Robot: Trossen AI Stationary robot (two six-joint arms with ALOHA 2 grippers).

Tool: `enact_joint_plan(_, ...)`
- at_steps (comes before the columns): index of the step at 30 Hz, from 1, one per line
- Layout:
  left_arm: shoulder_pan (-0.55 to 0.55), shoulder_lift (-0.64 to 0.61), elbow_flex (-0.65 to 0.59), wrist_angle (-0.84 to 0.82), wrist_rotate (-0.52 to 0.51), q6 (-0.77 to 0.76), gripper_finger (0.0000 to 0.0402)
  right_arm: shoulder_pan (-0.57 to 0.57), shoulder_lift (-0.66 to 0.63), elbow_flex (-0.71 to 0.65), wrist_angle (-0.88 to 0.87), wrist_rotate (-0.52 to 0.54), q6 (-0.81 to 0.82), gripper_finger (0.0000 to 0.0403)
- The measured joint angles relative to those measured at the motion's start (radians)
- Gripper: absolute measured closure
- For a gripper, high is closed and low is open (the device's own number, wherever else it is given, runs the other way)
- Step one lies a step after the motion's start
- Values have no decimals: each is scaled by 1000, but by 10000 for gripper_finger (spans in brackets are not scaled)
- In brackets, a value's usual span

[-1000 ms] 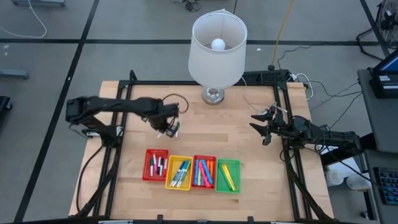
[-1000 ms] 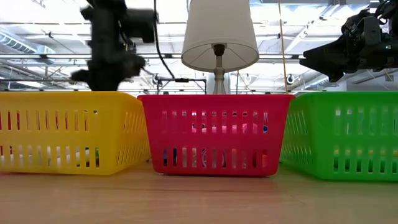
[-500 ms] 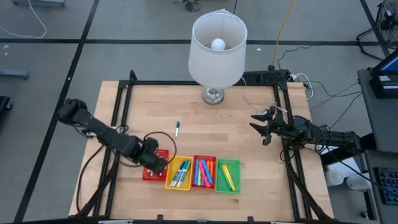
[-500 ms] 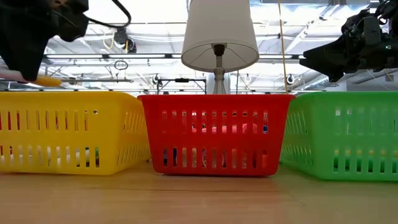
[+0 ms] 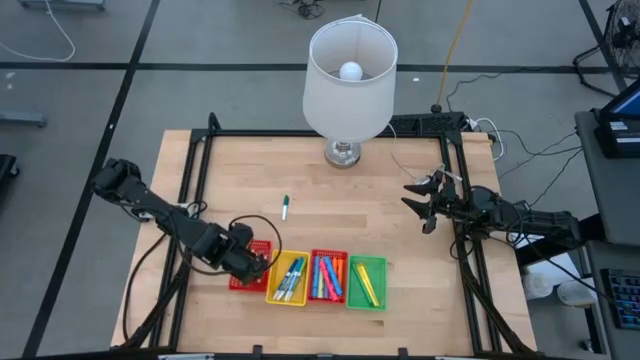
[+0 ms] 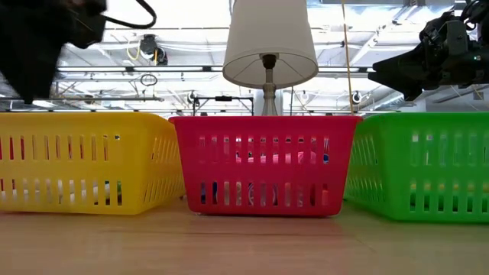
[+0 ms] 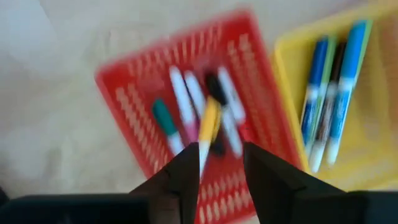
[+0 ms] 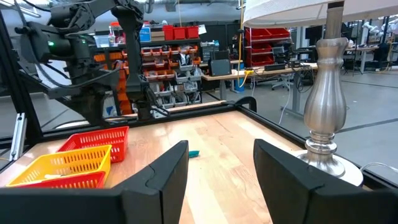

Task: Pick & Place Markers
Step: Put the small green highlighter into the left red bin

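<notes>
My left gripper (image 5: 256,263) hangs open over the leftmost red tray (image 5: 236,282), fingers pointing down. In the left wrist view an orange-capped white marker (image 7: 208,121) shows below the open fingers (image 7: 186,174), lying across several other markers on the red tray's floor (image 7: 134,106). A green-capped white marker (image 5: 285,207) lies alone on the bare wood, farther from the near edge; it also shows in the right wrist view (image 8: 194,153). More markers lie in the yellow (image 5: 270,295), second red (image 5: 313,255) and green (image 5: 380,300) trays. My right gripper (image 5: 418,205) waits open above the table's right side.
A lamp (image 5: 350,70) with a white shade stands at the table's far middle on a metal base (image 5: 343,153). The four trays sit in a row near the near edge; the low view shows the yellow (image 6: 76,160), red (image 6: 260,164) and green (image 6: 420,164) walls. A black frame (image 5: 200,160) edges the table.
My left gripper has swung from beside the green-capped marker at the table's middle toward the near edge, ending over the leftmost red tray. Half a second ago an orange marker stuck out beside it in the low view; now none shows there.
</notes>
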Motion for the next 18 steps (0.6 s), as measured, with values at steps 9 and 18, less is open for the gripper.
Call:
enact_joint_plan(9,263,0,0,5,-83,167,276,0,0,0,0,0,0,234)
enact_joint_plan(18,494,30,2,269,-110,541,302,0,0,0,0,0,0,234)
